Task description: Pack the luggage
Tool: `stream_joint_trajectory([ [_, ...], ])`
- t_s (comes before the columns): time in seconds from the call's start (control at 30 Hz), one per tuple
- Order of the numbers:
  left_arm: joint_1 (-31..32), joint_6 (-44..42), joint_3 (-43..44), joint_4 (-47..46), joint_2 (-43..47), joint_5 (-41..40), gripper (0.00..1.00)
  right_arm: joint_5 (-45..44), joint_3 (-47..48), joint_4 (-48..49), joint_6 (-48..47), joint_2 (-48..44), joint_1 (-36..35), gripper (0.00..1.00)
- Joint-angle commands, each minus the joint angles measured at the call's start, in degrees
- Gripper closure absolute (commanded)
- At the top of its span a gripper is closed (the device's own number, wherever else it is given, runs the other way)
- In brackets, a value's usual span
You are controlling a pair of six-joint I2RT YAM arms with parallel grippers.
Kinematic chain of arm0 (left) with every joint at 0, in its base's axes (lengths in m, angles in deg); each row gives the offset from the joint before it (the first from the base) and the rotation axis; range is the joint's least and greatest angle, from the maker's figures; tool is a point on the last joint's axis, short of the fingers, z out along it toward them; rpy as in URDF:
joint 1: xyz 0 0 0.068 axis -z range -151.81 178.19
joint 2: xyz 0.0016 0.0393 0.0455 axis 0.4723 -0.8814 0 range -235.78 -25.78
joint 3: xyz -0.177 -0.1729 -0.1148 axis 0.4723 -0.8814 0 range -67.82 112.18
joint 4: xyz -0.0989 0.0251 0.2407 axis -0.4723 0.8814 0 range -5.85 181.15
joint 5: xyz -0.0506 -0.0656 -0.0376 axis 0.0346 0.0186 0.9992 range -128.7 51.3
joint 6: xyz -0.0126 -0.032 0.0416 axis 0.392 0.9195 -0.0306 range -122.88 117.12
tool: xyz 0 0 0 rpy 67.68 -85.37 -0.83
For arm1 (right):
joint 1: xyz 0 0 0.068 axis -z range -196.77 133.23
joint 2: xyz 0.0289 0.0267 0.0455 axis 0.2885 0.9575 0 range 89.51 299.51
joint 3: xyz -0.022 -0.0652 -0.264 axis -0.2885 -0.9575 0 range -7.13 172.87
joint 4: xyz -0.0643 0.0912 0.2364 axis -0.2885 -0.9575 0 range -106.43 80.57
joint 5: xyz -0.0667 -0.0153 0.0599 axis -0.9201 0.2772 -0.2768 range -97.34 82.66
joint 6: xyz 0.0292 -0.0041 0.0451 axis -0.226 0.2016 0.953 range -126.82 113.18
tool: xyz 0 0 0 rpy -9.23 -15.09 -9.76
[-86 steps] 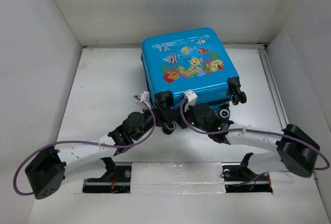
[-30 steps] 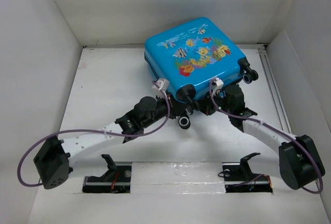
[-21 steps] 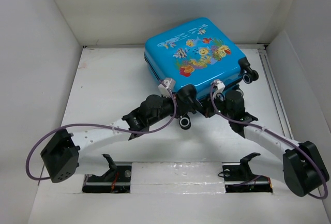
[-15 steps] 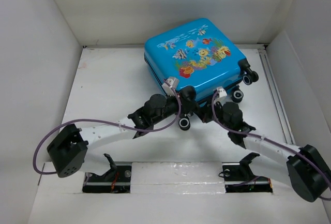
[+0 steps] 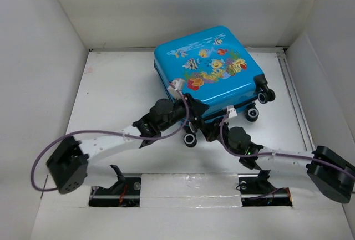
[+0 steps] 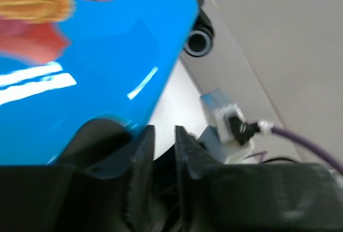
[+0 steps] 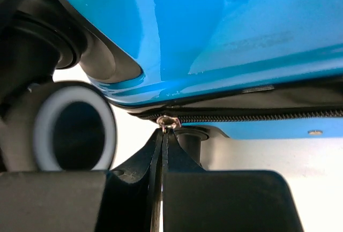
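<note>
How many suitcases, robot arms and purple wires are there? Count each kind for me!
suitcase: 1
robot arms: 2
purple wires: 2
Total: 5

the luggage [image 6: 96, 55] is blurred and cut off in the left wrist view.
</note>
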Motion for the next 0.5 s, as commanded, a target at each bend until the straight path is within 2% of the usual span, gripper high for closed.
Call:
stream_joint_trajectory([
  [0.0, -1.4, -1.7, -3.6, 6.1, 12.4, -10.1, 0.78, 9.3, 5.5, 8.5, -0.4, -1.8, 4.9, 1.0],
  [0.07, -1.4, -1.8, -5.8, 12.6, 16.6, -12.5, 0.68, 14.0, 6.7, 5.1, -1.6, -3.3, 8.6, 1.0],
  [0.17, -1.4, -1.8, -7.7, 20.6, 22.2, -13.1, 0.59, 22.1, 7.7, 3.6, -1.6, -4.5, 16.2, 1.0],
  [0.2, -1.4, -1.8, -8.6, 21.4, 24.3, -11.1, 0.49, 23.8, 7.8, 2.8, -1.6, -4.6, 18.0, 1.0],
  [0.27, -1.4, -1.8, -12.1, 20.3, 25.8, -7.4, 0.37, 29.2, 7.8, 2.3, -2.1, -5.2, 24.1, 1.0],
  [0.3, -1.4, -1.0, -12.9, 19.6, 25.8, -3.9, 0.25, 32.6, 7.8, 1.6, -2.1, -6.0, 28.5, 1.0],
  [0.33, -1.4, -1.0, -13.7, 18.3, 25.2, -1.7, 0.21, 34.5, 7.8, 0.8, -2.1, -6.5, 30.8, 1.0],
  [0.43, -1.4, -0.4, -14.3, 12.9, 20.2, 4.2, 0.17, 40.2, 10.9, -1.7, -2.1, -6.5, 37.7, 1.0],
  [0.47, -1.4, -0.4, -12.4, 11.8, 18.7, 5.3, 0.17, 44.8, 13.5, -2.5, -2.1, -6.5, 43.0, 1.0],
])
